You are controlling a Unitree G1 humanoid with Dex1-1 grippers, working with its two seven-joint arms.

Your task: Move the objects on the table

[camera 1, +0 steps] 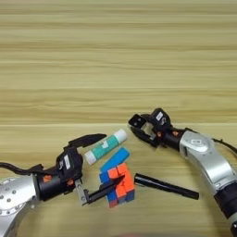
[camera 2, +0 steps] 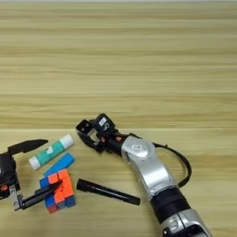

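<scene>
Nearest the robot: the left gripper w/ two black fingers spread wide apart. Lower finger hovers over the top of the orange/blue/red puzzle cube; upper finger sits near the left end of the teal-and-white glue stick, can't tell if touching. Nothing clamped. Looks like it's framing the small pile rather than holding any of it.

Same band, right of the cube: slim black marker lying flat, slanting down to the right, near end just beside the cube, apart from both grippers.

A bit farther: flat blue bar lying diagonal between glue stick and cube, its lower end touching or tucked at the cube's top. Glue stick lies flat, white cap up-right.

Farther again, right of the glue stick: right gripper, silver forearm coming in from lower right. Jaws part-open, a tiny cube between them. Tip is near the glue stick's cap end but apart from it. Tiny black-and-white cube visible.

Far half of the light tan wooden table carries nothing.

Progress, judged: all five items bunched at the near edge, none lifted, tiny cube being gripped. Task looks barely begun or mid-step; every object seems left to move. Likely next pick for left: cube or glue stick.
</scene>
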